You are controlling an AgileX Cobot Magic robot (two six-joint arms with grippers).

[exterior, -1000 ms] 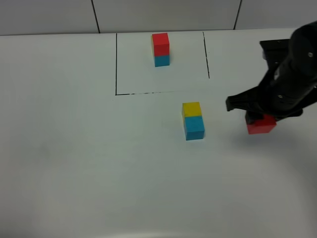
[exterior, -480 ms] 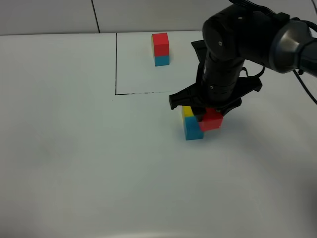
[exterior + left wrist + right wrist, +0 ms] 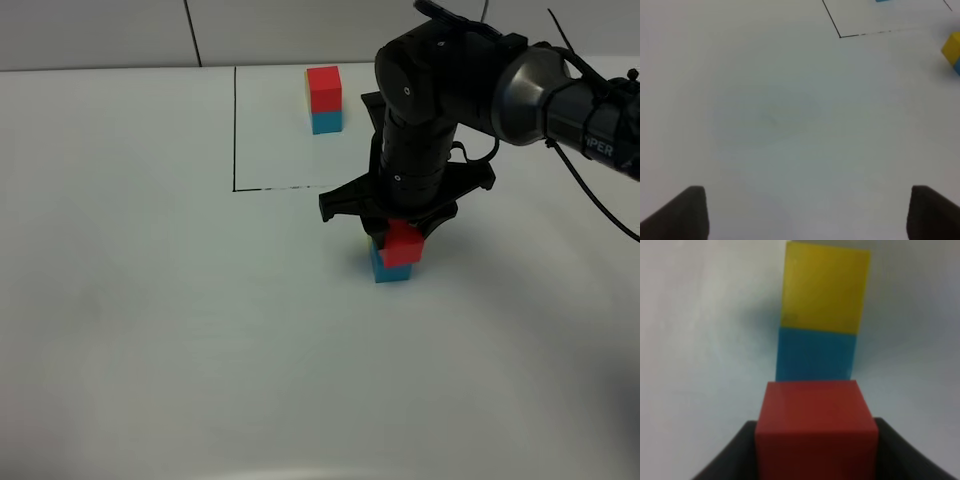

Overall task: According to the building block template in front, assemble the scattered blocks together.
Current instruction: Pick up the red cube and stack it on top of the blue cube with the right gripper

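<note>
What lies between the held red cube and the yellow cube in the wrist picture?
The cyan-blue cube lies between the red cube and the yellow cube, seen in the right wrist view.

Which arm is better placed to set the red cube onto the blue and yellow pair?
The right. Its gripper already holds the red cube directly over the blue cube and yellow cube, while the left gripper is open, empty and far aside.

This looks like a robotics lab bench to me: I work over a plain white tabletop [image 3: 150,330] with a thin black-line rectangle [image 3: 235,130] drawn toward twelve o'clock, pale wall panels [image 3: 330,30] beyond it, and black cables [image 3: 600,205] trailing off my arm at three o'clock.
</note>
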